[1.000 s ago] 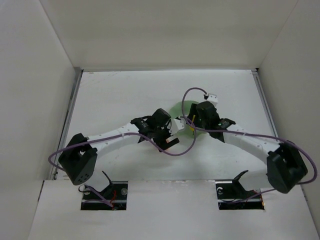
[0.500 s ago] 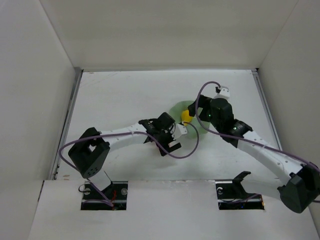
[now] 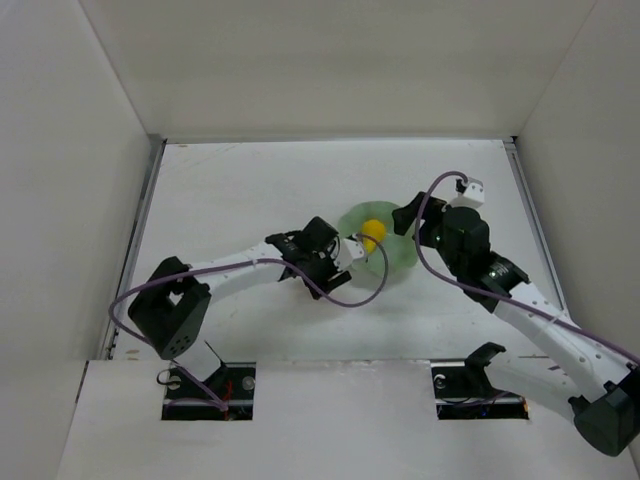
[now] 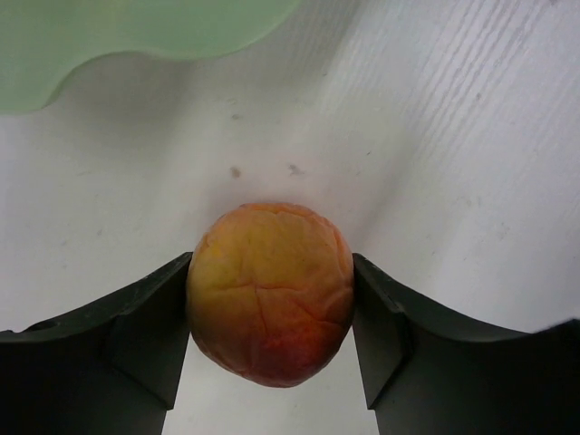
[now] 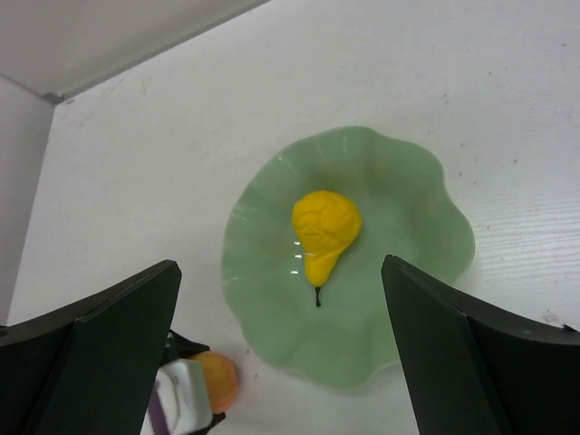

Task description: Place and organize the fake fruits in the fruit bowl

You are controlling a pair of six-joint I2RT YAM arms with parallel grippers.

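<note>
- Beside the bowl's near-left rim, the left end effector has its jaws pressed against both sides of the peach. The peach is outside the bowl, just short of the wavy edge.
- Whether the peach rests on the counter or is raised a little, I cannot tell.
- The pear lies on its side in the middle of the bowl, with its thin stem pointing toward the near edge.
- The right end effector hangs above the bowl with its jaws spread wide and nothing between them.
- Step in hand, as I judge it: the pear is placed and the peach is gripped but not yet carried over.
- The next move likely calls for lifting the peach clear of the raised rim. It should then go down on bare green beside the pear, not on top of it.
- The counter is white with a fine grain and a few faint specks. Plain white walls close it in on three sides, and purple cables loop off both arms.
</note>
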